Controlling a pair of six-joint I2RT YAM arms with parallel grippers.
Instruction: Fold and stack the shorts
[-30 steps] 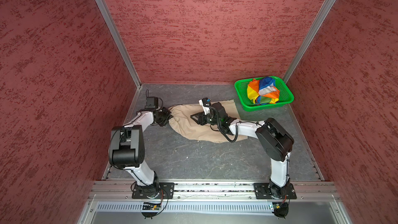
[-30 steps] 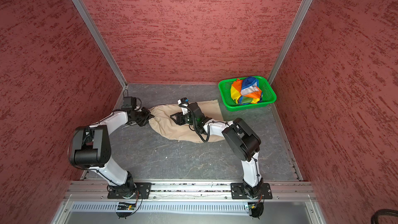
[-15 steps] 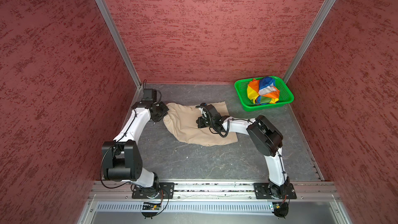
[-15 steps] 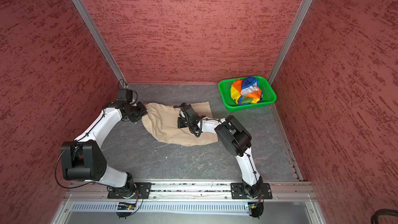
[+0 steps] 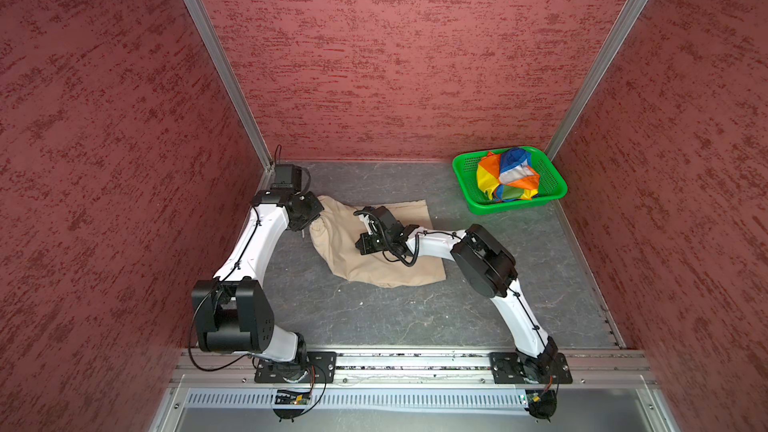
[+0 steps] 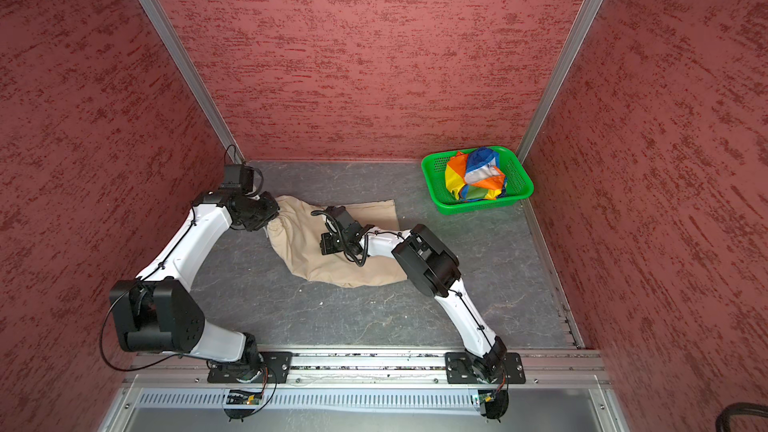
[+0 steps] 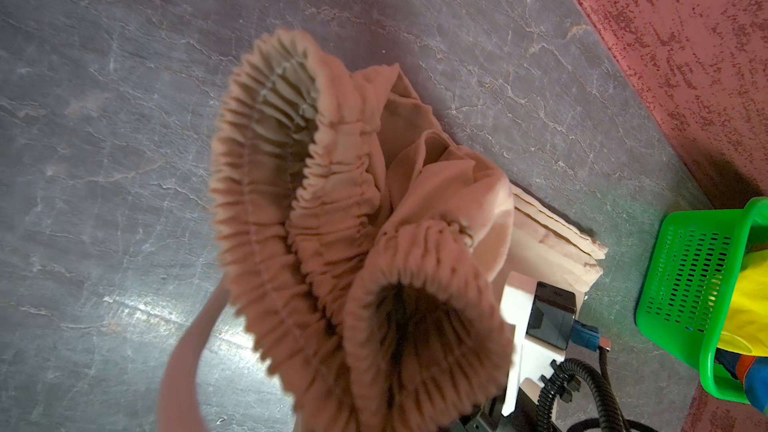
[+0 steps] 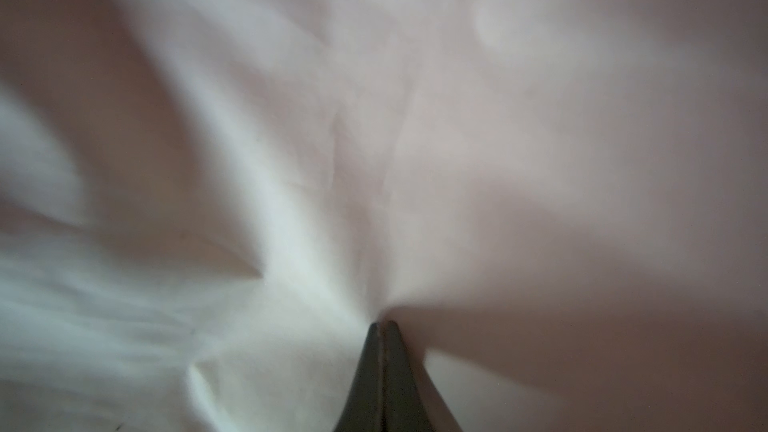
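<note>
A: Presently, status up front?

B: Beige shorts lie rumpled on the counter. Right pincer is clenched on their middle; left pincer is grasping the waistband.

A: Further back?

B: Striped shorts sit crumpled in the green basket. Nothing is folded or stacked.

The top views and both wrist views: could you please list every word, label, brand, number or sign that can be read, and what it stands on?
No readable text in any view.
The beige shorts, the rainbow-striped shorts and the green basket show no print or label.
The small boards under the arm bases: too small to read, if they bear any marking.
</note>
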